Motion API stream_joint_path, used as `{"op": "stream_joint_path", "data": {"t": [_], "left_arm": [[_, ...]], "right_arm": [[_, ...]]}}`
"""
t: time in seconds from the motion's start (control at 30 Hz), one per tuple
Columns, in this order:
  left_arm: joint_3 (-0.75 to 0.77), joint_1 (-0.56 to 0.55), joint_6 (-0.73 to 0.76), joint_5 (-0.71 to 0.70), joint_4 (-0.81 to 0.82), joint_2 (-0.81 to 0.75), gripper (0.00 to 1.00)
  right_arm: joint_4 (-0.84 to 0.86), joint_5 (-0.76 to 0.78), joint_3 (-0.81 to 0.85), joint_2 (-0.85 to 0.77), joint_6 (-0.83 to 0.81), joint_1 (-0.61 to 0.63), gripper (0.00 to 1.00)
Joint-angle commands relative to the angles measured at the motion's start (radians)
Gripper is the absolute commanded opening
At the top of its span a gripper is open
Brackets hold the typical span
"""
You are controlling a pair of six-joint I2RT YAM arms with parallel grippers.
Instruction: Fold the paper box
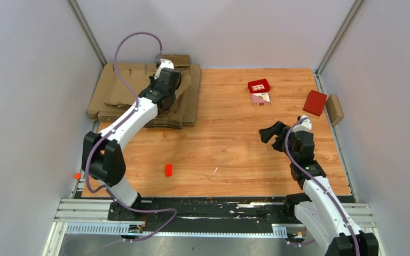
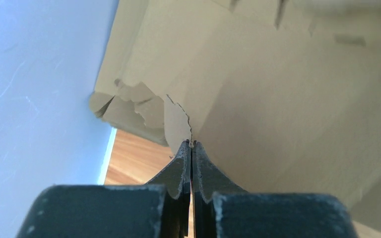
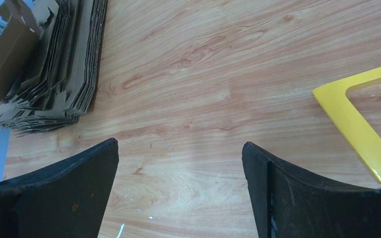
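One plain tan die-cut sheet, the paper box point(image 2: 213, 99), up at the far left corner of the table point(image 1: 229, 144), over the pile of flat blanks point(image 1: 117, 90) beside the side wall. Matte, unprinted surface, with a ragged, perforated-looking edge running straight down into the seam of the left gripper point(image 2: 192, 145). Fingertips pressed tight together there, pinching that edge. Lighter torn-looking flaps just left of the seam, overlapping one another. Sheet cut off at the top and right of the left wrist view; outline and flap count not readable. Far part blurred. From above, hidden under the left wrist and hard to separate from the blanks beneath. Long axis: cannot tell; only a broad face sloping up and away from the fingertips, toward the back wall. Right gripper point(image 3: 180, 146) low over bare wood at mid-right, well apart from the pile, fingers spread wide with nothing between them. Flat yellow frame point(image 3: 357, 129) lying just beside its right finger, partly cut off.
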Motion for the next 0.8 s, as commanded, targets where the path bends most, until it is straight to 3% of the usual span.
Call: {"op": "stream_joint_path", "data": {"t": [0.0,0.2,0.33,0.5,0.67,0.7,0.77], "left_arm": [[-0.022,-0.113,-0.034,0.032,0.041,-0.110,0.00],[-0.104,-0.229,-0.084,0.083,0.049,-0.243,0.00],[-0.188,-0.278,-0.126,0.275,0.087,-0.356,0.00],[-0.498,-0.318,-0.182,0.671,0.399,-0.513,0.00],[-0.694,-0.364,-0.176,0.753,0.544,-0.534,0.00],[-0.728,-0.367,-0.185,0.784,0.573,-0.528,0.05],[-0.777,-0.373,-0.196,0.859,0.611,-0.517,0.28]], "right_arm": [[0.049,-0.028,0.031,0.011,0.002,0.001,0.94],[0.061,-0.072,0.037,0.015,-0.018,0.001,0.95],[0.067,-0.120,0.050,0.028,-0.036,0.001,0.96],[0.070,-0.151,0.070,0.057,-0.058,0.001,0.98],[0.074,-0.190,0.082,0.074,-0.058,0.001,0.98],[0.089,-0.193,0.073,0.076,-0.057,0.000,0.99],[0.095,-0.192,0.069,0.091,-0.060,0.000,0.99]]}}
